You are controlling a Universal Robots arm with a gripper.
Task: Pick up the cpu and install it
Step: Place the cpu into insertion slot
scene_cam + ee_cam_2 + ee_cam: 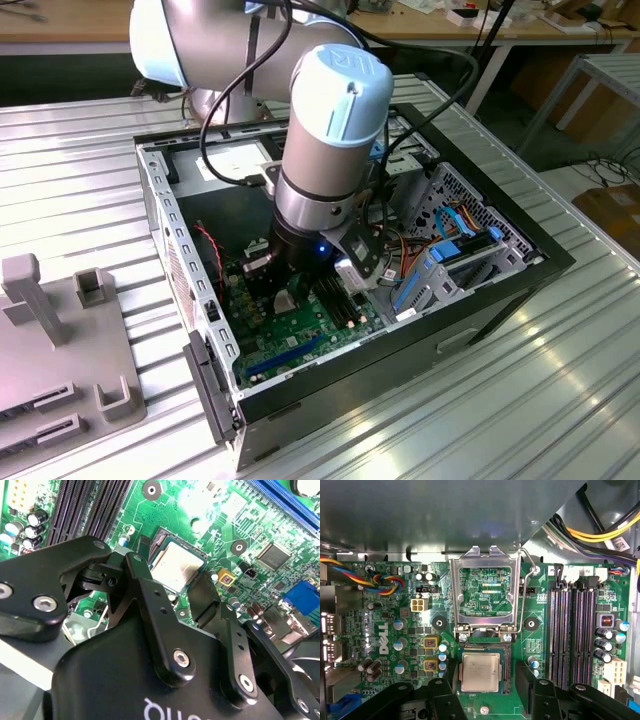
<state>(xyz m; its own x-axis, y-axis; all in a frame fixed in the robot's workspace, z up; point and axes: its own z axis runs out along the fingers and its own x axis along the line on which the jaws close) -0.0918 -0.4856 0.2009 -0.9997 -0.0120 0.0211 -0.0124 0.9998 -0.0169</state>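
Observation:
The cpu (480,672), a small square chip with a pale silver top, sits at the black-framed socket (506,652) on the green motherboard (385,630). It looks slightly off-centre in the frame. My gripper (486,669) is open above it, one black finger (449,672) on each flank. The second wrist view shows the cpu (176,569) between the same fingers (202,592). In the exterior view my gripper (295,290) reaches down into the open computer case (560,255).
The socket's metal load plate (482,587) and its lever (529,570) stand hinged open just behind the socket. Black memory slots (570,630) run beside it. Bundled cables (385,582) and drive bays (450,250) crowd the case. A grey fixture (60,340) rests on the table outside.

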